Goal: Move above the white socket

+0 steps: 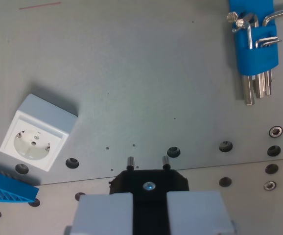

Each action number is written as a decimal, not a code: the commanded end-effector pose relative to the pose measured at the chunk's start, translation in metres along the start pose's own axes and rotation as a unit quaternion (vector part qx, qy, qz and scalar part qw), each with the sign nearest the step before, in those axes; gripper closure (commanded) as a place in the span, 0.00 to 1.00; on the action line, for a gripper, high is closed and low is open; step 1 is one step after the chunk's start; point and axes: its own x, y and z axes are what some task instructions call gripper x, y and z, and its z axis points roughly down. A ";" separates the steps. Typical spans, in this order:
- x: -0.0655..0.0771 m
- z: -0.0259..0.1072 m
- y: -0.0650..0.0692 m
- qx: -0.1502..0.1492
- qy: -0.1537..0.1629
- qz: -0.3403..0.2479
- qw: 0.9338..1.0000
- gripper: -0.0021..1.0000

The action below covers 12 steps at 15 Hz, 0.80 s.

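The white socket lies on the grey metal plate at the wrist view's left, its round face with two holes turned up. My gripper is at the bottom middle, well to the right of the socket and below it in the picture. Its two pale fingers are shut on a black plug whose two metal pins point away from me.
A blue holder with several hex keys lies at the top right. A blue ribbed part sits at the bottom left, just below the socket. Several bolt holes and a plate seam run across the lower part.
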 end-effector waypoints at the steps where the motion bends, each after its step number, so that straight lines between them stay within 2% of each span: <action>1: 0.000 0.000 0.000 0.000 0.000 0.000 1.000 1.00; 12: -0.002 0.004 -0.003 0.001 0.002 -0.034 0.999 1.00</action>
